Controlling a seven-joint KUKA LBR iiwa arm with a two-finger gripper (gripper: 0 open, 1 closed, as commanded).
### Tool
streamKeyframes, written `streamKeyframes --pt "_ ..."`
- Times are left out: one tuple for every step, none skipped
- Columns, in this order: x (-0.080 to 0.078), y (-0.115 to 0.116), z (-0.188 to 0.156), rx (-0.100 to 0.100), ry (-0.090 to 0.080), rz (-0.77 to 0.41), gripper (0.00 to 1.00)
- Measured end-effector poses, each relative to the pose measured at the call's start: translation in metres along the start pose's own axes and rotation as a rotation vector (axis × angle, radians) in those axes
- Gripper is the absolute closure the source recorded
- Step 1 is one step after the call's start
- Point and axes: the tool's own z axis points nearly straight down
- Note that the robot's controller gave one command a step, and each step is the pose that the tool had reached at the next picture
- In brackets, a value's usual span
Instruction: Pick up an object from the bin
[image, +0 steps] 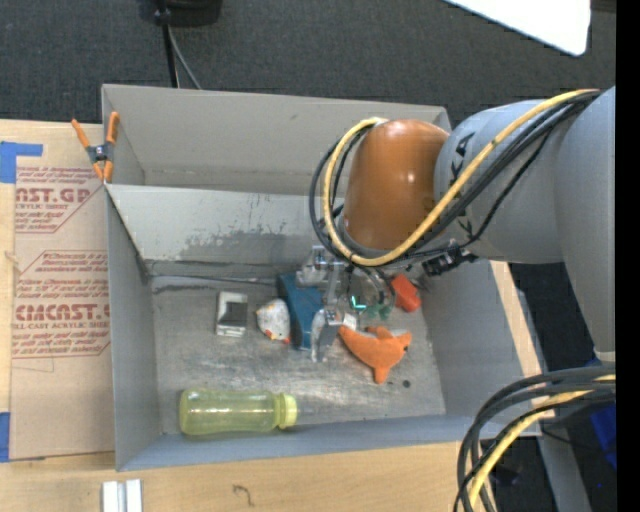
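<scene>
The arm's orange cover (393, 185) and looped cables hang over the right half of the grey bin (200, 130), hiding part of its floor. A yellow-green bottle (238, 411) lies along the near wall. A small white-and-black block (231, 313) and a crumpled white thing (273, 320) sit mid-floor. The gripper (322, 340) is low between a teal box (298, 300) and an orange toy (375, 350), just beside both. I cannot tell whether it is open or holding anything.
</scene>
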Motion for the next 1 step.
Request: streamKeyframes --pt "-0.0018 -0.0003 -0.0047 0.000 -0.008 0.001 0.00"
